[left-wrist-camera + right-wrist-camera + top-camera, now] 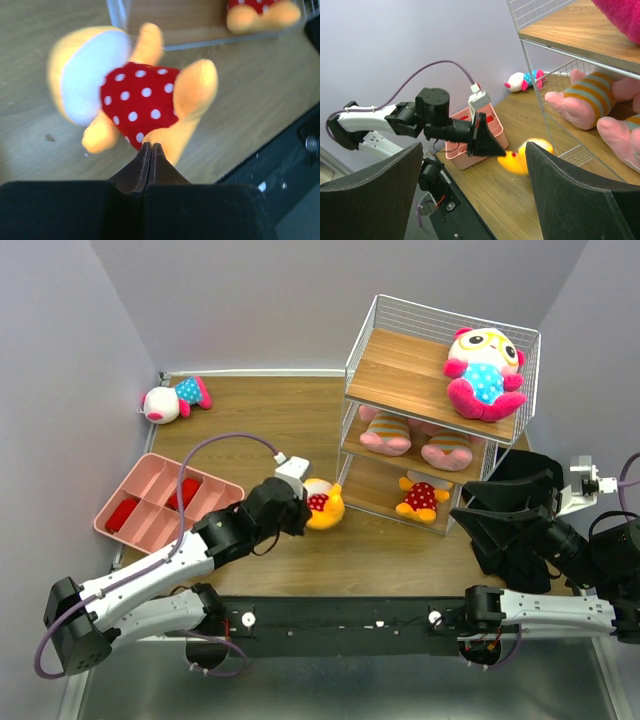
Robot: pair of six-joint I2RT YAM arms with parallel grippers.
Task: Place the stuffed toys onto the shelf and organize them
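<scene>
Your left claw [150,146] has its fingers squeezed flat together at the bottom edge of the yellow toy [135,95] (maybe nipping some fluff, I can't tell). The toy is low, just at 9 o'clock of the shelf [400,365], likely for the bottom wooden board. It's round, squishy and red-dotted. Your right claw [474,150] gapes wide and holds nothing.

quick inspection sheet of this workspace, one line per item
surface: wooden table
job's things: shelf holds white-faced toy on top, two pigs in the middle, yellow toy at the bottom; second white-faced toy and loose yellow toy lie on the table
clutter: pink tray with red pieces
grippers: left pincer shut, tips at the loose yellow toy; right pincer open, empty
cables: purple cable loops over left arm
surroundings: plain walls
</scene>
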